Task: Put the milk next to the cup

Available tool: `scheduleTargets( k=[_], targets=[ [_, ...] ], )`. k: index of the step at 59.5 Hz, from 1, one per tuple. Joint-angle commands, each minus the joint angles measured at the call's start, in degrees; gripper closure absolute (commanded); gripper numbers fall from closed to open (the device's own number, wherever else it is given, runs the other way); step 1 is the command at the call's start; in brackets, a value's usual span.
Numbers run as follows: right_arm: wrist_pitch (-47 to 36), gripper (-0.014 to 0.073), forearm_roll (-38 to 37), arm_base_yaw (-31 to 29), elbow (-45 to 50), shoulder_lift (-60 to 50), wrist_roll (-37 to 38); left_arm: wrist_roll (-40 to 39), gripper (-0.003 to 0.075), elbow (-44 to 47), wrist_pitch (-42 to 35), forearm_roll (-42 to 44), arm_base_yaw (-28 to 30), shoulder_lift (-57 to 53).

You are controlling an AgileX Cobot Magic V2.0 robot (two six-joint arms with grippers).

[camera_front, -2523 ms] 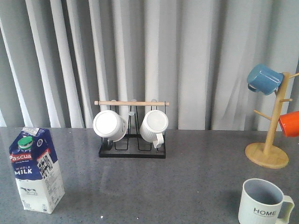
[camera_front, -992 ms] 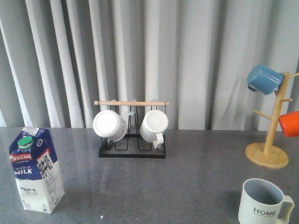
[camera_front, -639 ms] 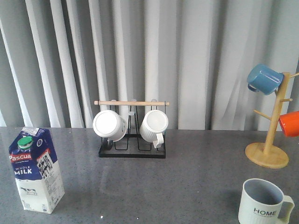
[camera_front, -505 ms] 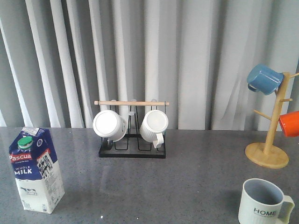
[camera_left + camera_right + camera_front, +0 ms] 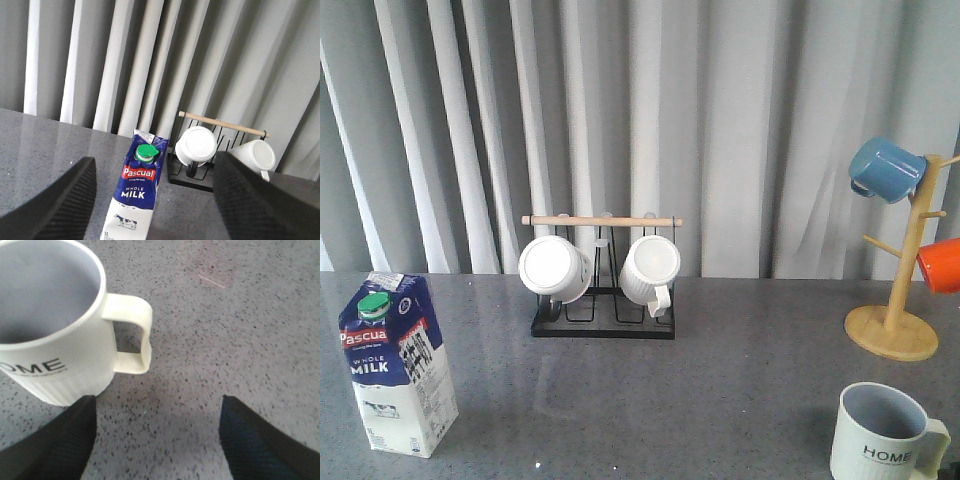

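Note:
The milk is a blue-and-white carton with a green cap, standing upright at the table's near left. In the left wrist view the milk stands ahead of my left gripper, which is open and empty, its fingers apart from the carton. The cup, off-white with black "HOME" lettering, stands at the near right. In the right wrist view the cup is just beyond one finger of my right gripper, its handle towards the gap. That gripper is open and empty. Only a dark bit of my right gripper shows in the front view, at the bottom right edge.
A black wire rack with a wooden rod holds two white ribbed mugs at the back middle. A wooden mug tree at the back right carries a blue mug and an orange mug. Grey curtains hang behind the table.

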Motion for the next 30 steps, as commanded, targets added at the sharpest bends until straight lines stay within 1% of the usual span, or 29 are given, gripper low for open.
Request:
scheduleTargets(
  k=[1,13,30],
  targets=[
    [-6.7,0.0121,-2.1,-0.7,-1.5,0.2,-0.2,0.0,0.0235,-1.9,-4.0,-0.3,0.1,0.8],
    [-7.9,0.0136,-2.5,-4.2,-1.5,2.3,-0.6,0.0,0.0235,-1.9,-4.0,-0.3,0.1,0.8],
    [-8.5,0.0136,-1.6,-4.0,-1.5,2.3,-0.3,0.0,0.0235,-1.9,-4.0,-0.3,0.1,0.8]
  ],
)
